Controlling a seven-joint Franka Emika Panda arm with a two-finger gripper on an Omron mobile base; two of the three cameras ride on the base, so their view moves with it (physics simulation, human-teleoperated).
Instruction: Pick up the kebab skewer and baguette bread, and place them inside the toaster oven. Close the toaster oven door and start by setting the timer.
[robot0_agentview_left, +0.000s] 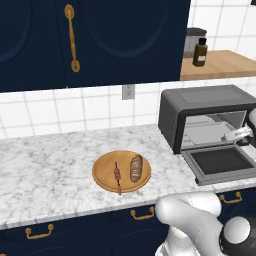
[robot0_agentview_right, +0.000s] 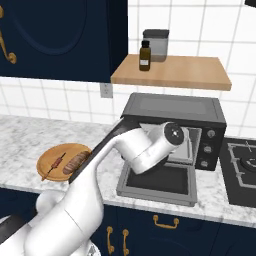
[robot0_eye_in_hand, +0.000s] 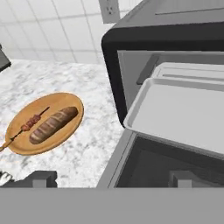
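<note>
Fingers (robot0_eye_in_hand: 111, 178) spread wide apart, holding nothing, touching nothing; poised above the lowered toaster oven door (robot0_eye_in_hand: 175, 170). Toaster oven (robot0_agentview_left: 205, 115) on marble desk (robot0_agentview_left: 45, 165), door (robot0_agentview_left: 222, 162) folded flat, pale tray (robot0_eye_in_hand: 183, 111) pulled partway out of the cavity. Kebab skewer (robot0_agentview_left: 117, 175) and baguette bread (robot0_agentview_left: 136, 168) lie side by side, close together, on round wooden plate (robot0_agentview_left: 102, 172), left of the oven. Baguette dark brown with pale scoring; skewer carries red-brown chunks mid-stick.
</note>
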